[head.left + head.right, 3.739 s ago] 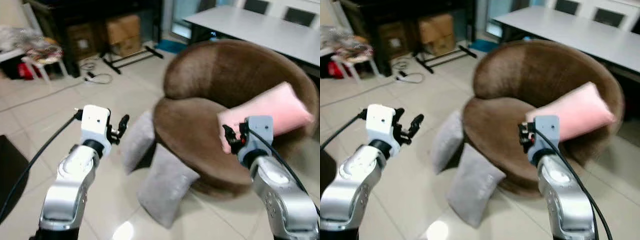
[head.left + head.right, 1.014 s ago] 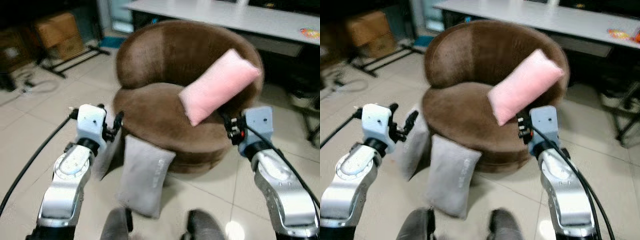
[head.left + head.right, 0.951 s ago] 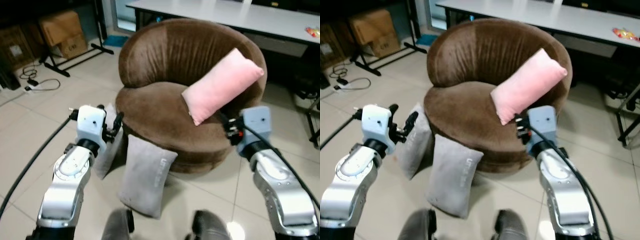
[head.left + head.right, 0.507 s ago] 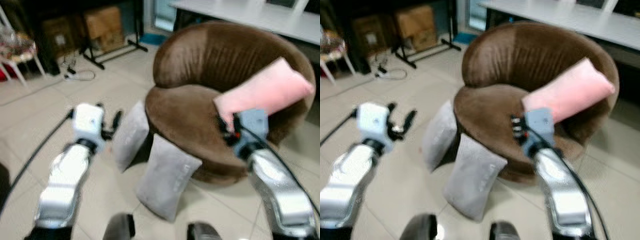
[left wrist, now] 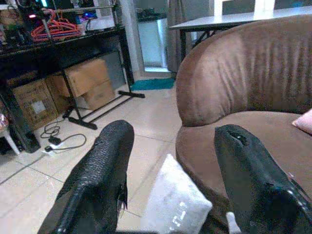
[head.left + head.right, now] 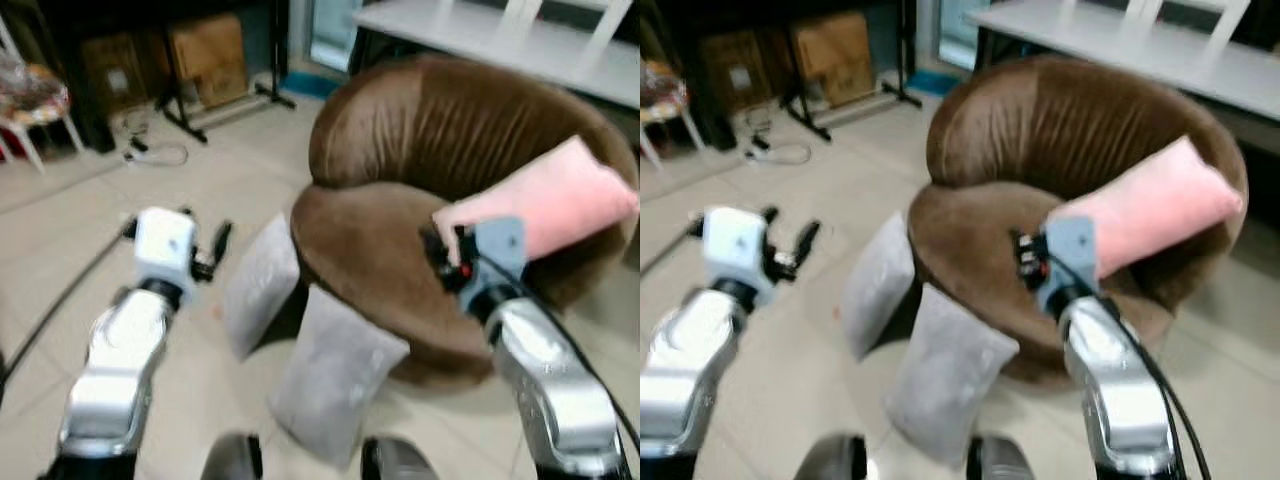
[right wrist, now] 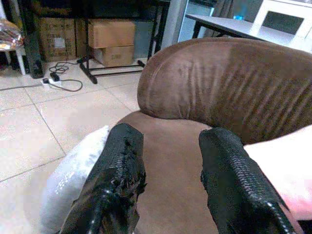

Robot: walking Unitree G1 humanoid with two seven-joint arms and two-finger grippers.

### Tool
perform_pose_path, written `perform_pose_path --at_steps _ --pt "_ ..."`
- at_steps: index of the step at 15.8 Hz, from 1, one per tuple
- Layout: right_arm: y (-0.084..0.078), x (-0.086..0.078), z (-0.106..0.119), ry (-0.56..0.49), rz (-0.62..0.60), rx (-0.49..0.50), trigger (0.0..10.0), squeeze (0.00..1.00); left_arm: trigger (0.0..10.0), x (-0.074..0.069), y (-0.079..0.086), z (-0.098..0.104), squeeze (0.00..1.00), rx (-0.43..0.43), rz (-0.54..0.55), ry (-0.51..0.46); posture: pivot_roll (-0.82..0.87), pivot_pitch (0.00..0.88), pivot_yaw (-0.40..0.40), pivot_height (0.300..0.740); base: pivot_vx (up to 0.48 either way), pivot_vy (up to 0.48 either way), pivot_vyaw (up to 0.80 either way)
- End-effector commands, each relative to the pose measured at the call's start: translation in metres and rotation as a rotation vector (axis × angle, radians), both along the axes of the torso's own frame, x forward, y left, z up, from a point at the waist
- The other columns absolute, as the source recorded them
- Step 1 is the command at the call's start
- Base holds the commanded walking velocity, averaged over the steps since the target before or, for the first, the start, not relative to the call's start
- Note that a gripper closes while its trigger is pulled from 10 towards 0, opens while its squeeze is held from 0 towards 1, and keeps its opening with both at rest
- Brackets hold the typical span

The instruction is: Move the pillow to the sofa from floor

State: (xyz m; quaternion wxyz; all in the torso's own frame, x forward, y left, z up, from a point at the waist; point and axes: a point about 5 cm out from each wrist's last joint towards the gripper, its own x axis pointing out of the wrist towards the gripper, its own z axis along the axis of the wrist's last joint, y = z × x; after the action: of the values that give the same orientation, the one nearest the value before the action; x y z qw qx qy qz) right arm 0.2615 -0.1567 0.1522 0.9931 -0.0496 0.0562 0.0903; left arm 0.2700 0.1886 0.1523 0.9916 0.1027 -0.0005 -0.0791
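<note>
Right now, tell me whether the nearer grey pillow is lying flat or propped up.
Propped up. The nearer grey fabric pillow stands on its lower edge on the tiled floor, tilted, with its top leaning against the front of the round brown velvet sofa.

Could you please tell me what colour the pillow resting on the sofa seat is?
The pillow on the sofa is plain light pink, with no pattern visible; it shows best in the left eye view.

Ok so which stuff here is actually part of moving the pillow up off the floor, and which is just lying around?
Part of the job:
near grey pillow on the floor
far grey pillow on the floor
brown sofa
left gripper, open
right gripper, open

Just lying about:
pink pillow, already on the sofa
cardboard boxes
white table
floor cables
</note>
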Motion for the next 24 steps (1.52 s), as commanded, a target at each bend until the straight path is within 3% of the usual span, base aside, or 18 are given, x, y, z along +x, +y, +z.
perform_pose_path --at_steps 1,11,13,16,24 --pt "-0.0085 0.0003 0.0013 -0.001 -0.027 -0.002 10.0 0.0 10.0 0.0011 -0.01 0.0017 0.17 -0.005 -0.034 -0.006 -0.12 0.0 -0.037 0.655 0.326 0.0 0.0" --pt "-0.0081 -0.0001 -0.0012 0.011 -0.017 0.003 10.0 0.0 10.0 0.0014 -0.011 0.0025 0.17 -0.009 -0.04 -0.014 -0.12 0.0 -0.038 0.655 0.356 0.0 0.0" --pt "-0.01 -0.0012 -0.0028 0.012 -0.024 0.021 10.0 0.0 10.0 0.0005 -0.0113 0.0012 0.14 -0.02 -0.039 -0.012 -0.12 0.0 -0.038 0.636 0.156 0.0 0.0" --pt "-0.0162 -0.0024 -0.0028 0.008 -0.04 0.02 10.0 0.0 10.0 -0.0001 -0.0123 -0.0014 0.0 0.001 -0.034 -0.01 -0.12 0.0 -0.038 0.611 0.0 0.0 0.0" --pt "-0.0146 -0.0032 -0.0047 0.012 -0.031 0.04 10.0 0.0 10.0 -0.0009 -0.0102 -0.0024 0.0 0.008 -0.017 -0.01 -0.12 0.0 -0.038 0.536 0.0 0.0 0.0"
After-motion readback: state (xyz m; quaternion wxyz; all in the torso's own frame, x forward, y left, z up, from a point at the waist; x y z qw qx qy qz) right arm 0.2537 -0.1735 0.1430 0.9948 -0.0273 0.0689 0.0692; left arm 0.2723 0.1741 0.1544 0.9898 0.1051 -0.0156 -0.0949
